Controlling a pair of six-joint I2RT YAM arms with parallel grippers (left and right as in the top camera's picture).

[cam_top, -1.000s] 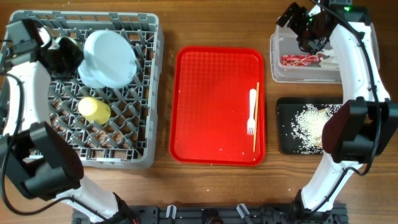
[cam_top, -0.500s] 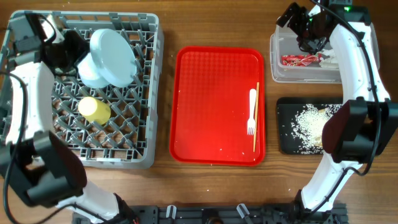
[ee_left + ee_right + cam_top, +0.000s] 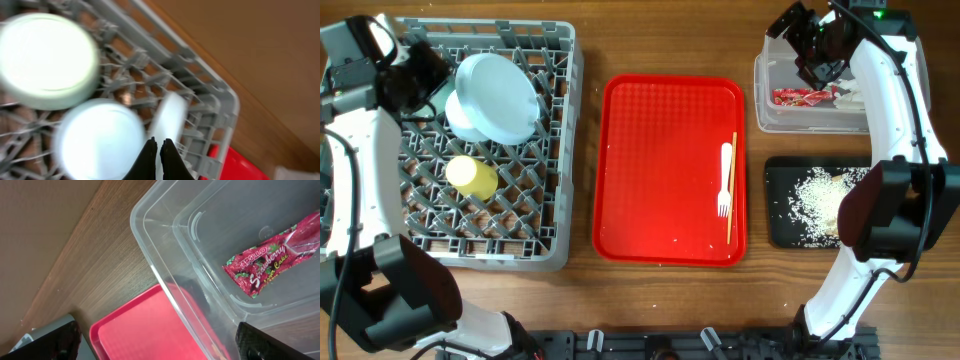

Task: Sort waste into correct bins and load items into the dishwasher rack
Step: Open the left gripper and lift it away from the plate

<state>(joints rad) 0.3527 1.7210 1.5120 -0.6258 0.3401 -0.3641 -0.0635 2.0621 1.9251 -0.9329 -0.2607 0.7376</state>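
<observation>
Over the dishwasher rack's (image 3: 565, 150) back-left corner, hovered with the left gripper (image 3: 159, 144) pinched fully together, empty. Held the right gripper (image 3: 812, 55) spread wide above the clear tub (image 3: 760, 100), grasping nothing. Saw the red wrapper (image 3: 800, 97) inside that tub, rice scraps (image 3: 812, 200) on the black tray (image 3: 775, 235), fork (image 3: 724, 180) and chopsticks (image 3: 731, 190) on the red tray (image 3: 660, 170), yellow cup (image 3: 472, 176) in the rack.

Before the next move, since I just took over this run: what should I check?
1. Left end effector shut, empty: ok.
2. Right end effector open, empty, by tub: ok.
3. Wrapper in tub: ok.
4. Rice in black tray: ok.
5. Cup in rack: ok.
6. Fork and chopsticks in rack: not ok, both lie on red tray.
</observation>
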